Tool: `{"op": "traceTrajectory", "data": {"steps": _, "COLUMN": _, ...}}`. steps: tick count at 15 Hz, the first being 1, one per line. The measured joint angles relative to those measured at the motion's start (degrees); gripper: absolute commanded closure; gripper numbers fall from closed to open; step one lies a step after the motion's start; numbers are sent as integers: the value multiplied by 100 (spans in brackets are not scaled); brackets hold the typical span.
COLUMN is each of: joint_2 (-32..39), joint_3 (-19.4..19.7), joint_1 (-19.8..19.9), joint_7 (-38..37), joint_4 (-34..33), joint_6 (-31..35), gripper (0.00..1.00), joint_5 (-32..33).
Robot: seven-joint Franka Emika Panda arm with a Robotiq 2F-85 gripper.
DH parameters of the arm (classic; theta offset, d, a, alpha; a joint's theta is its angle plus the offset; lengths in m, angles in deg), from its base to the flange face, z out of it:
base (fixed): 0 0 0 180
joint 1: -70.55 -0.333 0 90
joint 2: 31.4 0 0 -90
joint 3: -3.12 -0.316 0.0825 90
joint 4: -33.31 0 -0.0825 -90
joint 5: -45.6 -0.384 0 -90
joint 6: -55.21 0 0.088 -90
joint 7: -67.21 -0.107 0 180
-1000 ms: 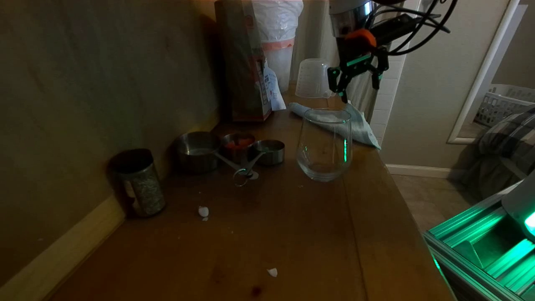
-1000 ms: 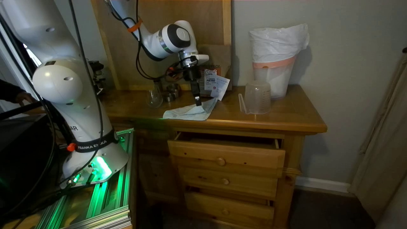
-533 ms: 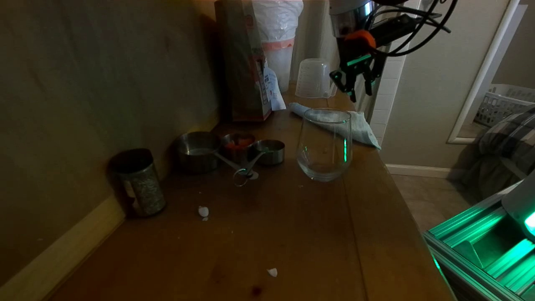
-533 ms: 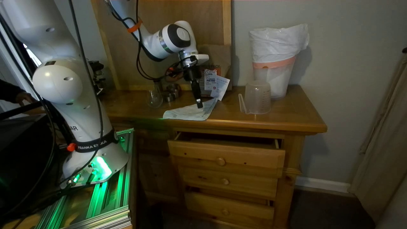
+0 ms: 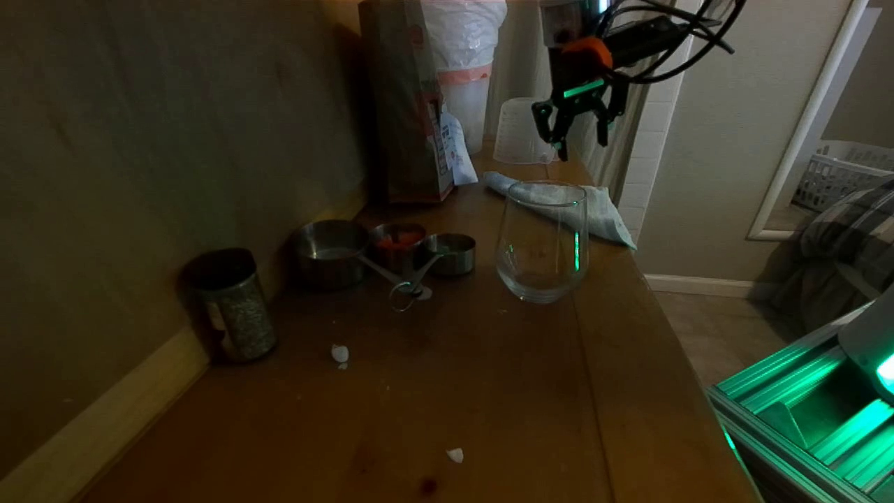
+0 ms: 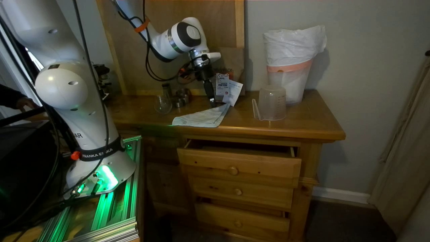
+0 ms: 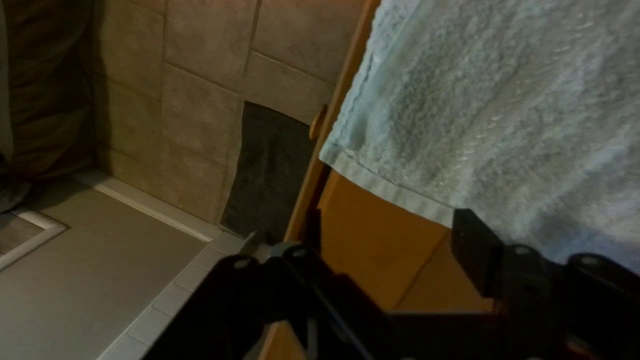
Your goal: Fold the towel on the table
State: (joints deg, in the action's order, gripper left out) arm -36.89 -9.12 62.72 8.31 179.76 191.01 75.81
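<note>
The pale whitish-grey towel lies low and slightly rumpled on the brown wooden table, partly behind the glass. In an exterior view the towel spreads near the front edge of the table. My gripper is open and empty above the towel's far part; it also shows as the gripper in an exterior view. In the wrist view the towel fills the upper right, one corner at the table's edge. Bare table shows between the fingers; the right finger overlaps the towel's hem.
A clear glass stands close to the towel. Metal measuring cups and a jar stand along the wall. A paper bag, a plastic measuring jug and a lined bin stand farther along. The top drawer is partly open.
A raised part of the towel at my fingertip has dropped down flat. My gripper's fingers came nearer together, then somewhat apart, and the gripper has risen and shifted away from the towel.
</note>
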Motion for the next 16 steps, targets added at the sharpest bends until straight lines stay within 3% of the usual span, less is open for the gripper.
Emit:
{"op": "traceTrajectory", "data": {"steps": 10, "joint_2": 545, "joint_3": -162, "joint_1": -306, "joint_7": 944, "joint_4": -697, "joint_6": 827, "gripper": 0, "joint_5": -707}}
{"op": "traceTrajectory", "data": {"steps": 16, "joint_2": 1081, "joint_3": -160, "joint_1": -375, "joint_7": 1313, "joint_4": -1108, "joint_6": 890, "gripper": 0, "joint_5": -771}}
